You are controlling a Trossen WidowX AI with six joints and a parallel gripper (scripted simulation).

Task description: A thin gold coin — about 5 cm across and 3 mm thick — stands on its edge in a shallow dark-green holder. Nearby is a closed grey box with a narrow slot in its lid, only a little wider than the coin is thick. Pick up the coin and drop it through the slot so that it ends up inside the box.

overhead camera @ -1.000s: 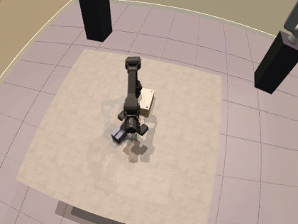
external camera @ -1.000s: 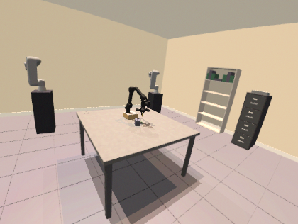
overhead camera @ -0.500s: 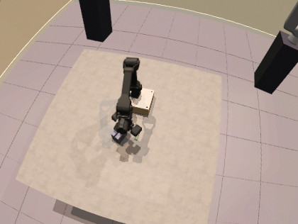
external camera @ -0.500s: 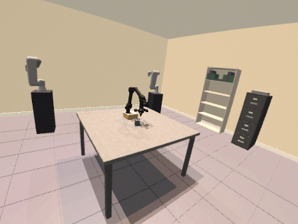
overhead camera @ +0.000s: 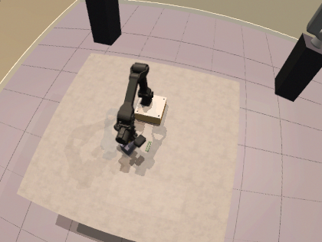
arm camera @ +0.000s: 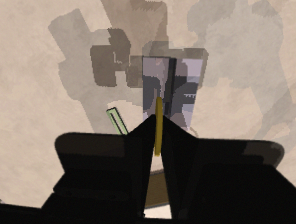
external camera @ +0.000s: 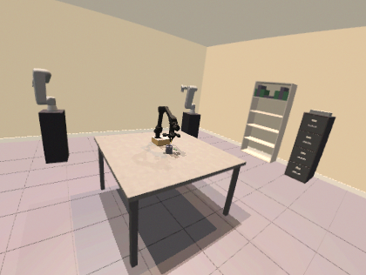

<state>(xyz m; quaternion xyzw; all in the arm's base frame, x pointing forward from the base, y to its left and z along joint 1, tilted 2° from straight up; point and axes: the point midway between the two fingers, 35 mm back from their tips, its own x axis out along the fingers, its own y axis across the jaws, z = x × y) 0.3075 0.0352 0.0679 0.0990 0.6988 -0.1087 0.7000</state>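
Observation:
My gripper is shut on the gold coin, which shows edge-on as a thin upright strip between the fingertips in the wrist view. The grey box is below the fingers, its lid partly shaded. Its dark slot runs nearly parallel to the coin. In the wrist view the coin appears over the lid left of the slot; its height above the lid cannot be told. The green holder lies beside the box with no coin in it. The fingers hide the near part of the lid.
The pale arm base block stands behind the box on the table. Shadows of the arm fall around the box and the holder. Black pedestals stand beyond the table.

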